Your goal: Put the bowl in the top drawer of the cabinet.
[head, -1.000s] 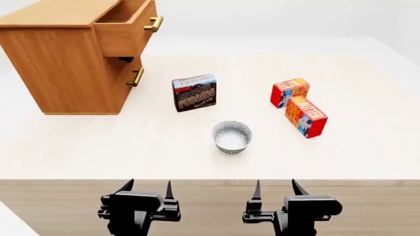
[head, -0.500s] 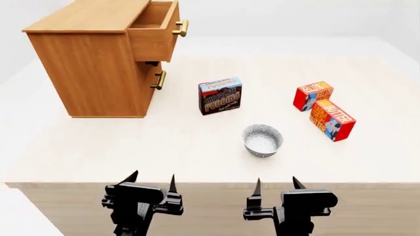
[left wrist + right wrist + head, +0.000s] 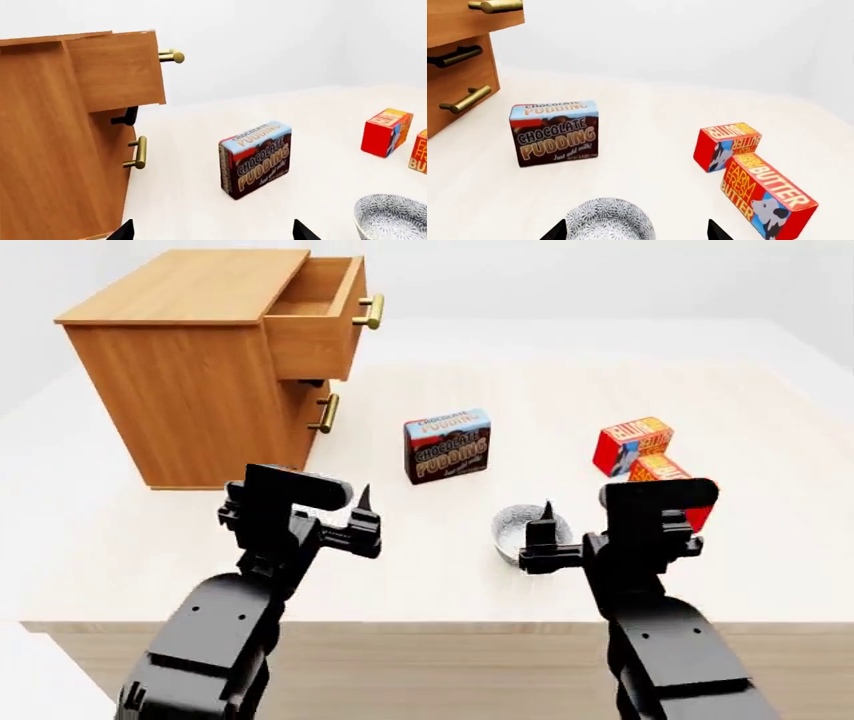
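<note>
Both sets of jaws stand apart, nothing between them: left gripper (image 3: 344,523) hangs over bare table near the cabinet (image 3: 187,390), right gripper (image 3: 574,530) sits just to the near right of the bowl (image 3: 514,530), w/ one fingertip overlapping its rim in head view; I can't tell if it's touching. Bowl rests upright on the table, between the pudding box (image 3: 447,445) and the table's near edge, well apart from the top drawer (image 3: 320,315), which is pulled out and looks ready to take it.

Risks, as I judge: bowl is round, deep, prob. slick, so a pinch on the rim could tip it or squirt it sideways if I close off-centre. Butter boxes (image 3: 643,455) sit close on my right, so a wide approach could knock them. Carrying over to the drawer, pudding box lies near the path.

Table (image 3: 400,570) is pale, smooth wood-look, flat. Room around is plain white, featureless.
</note>
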